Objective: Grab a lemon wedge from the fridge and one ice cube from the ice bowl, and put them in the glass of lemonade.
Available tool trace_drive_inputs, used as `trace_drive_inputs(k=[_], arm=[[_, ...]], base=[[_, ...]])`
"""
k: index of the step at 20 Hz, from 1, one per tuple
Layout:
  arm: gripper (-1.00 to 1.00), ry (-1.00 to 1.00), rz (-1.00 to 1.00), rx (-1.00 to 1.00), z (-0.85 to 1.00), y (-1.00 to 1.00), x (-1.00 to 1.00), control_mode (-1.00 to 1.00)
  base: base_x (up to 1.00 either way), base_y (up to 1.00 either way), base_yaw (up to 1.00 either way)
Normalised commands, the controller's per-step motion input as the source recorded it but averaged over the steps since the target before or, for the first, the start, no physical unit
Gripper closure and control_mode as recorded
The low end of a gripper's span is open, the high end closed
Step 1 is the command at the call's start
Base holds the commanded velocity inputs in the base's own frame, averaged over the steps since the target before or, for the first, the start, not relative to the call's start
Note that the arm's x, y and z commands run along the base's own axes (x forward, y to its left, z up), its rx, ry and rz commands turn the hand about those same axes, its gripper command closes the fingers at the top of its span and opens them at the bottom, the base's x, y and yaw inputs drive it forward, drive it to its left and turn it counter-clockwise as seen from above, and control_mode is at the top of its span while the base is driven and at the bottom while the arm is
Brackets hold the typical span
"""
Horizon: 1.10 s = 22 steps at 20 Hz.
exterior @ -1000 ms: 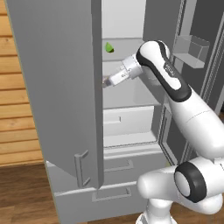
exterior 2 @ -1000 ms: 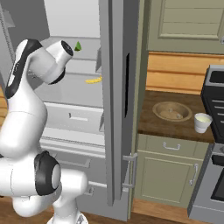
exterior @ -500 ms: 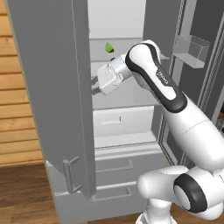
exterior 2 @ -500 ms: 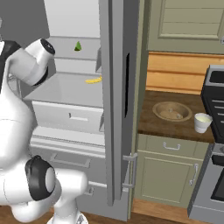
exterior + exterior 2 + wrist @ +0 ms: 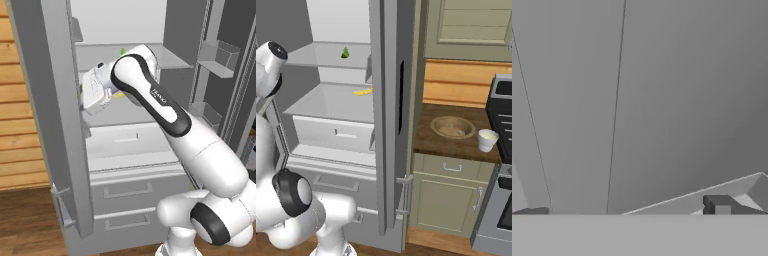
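Note:
The fridge [image 5: 45, 100] stands open, pale shelves showing. My gripper [image 5: 86, 95] has reached in to the left, close against the inner side of the left door. In the hand view the gripper [image 5: 626, 209] faces a flat grey panel, its fingertips [image 5: 719, 205] far apart: open and empty. A small yellow lemon wedge [image 5: 362, 92] lies on the middle shelf, to the right of my hand and partly behind the arm [image 5: 117, 95]. The tan ice bowl [image 5: 452, 127] and the whitish glass of lemonade [image 5: 487, 140] sit on the counter right of the fridge.
A small green fruit [image 5: 345, 52] sits on the upper shelf. The right fridge door [image 5: 388, 100] juts out between the shelves and the wooden counter [image 5: 431, 142]. A stove [image 5: 501, 130] borders the counter on the right. Door bins [image 5: 217, 57] hang at the far right.
The arm has swung left, taking the hand from the middle of the fridge to the left door. That door has swung further open. The jaws have stayed open.

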Motion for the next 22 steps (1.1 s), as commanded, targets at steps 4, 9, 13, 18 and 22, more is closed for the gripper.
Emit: trace_drive_inputs(k=[4, 9, 13, 18, 22], arm=[[-1.0, -0.23, 0.0, 0.17, -0.08, 0.64, 0.0, -1.0], [-1.0, -0.11, 0.0, 0.11, -0.01, 0.68, 0.01, -1.0], [-1.0, 0.04, 0.0, 0.01, -0.04, 0.76, 0.18, -1.0], [-1.0, 0.13, 0.0, 0.0, 0.02, 0.26, 0.02, -1.0], [-1.0, 0.04, -0.11, 0.0, 0.03, -0.48, -0.31, -1.0]], base=[[0.0, 0.0, 0.0], [0.0, 0.0, 0.0], [0.0, 0.0, 0.0], [0.0, 0.0, 0.0], [0.0, 0.0, 0.0]])
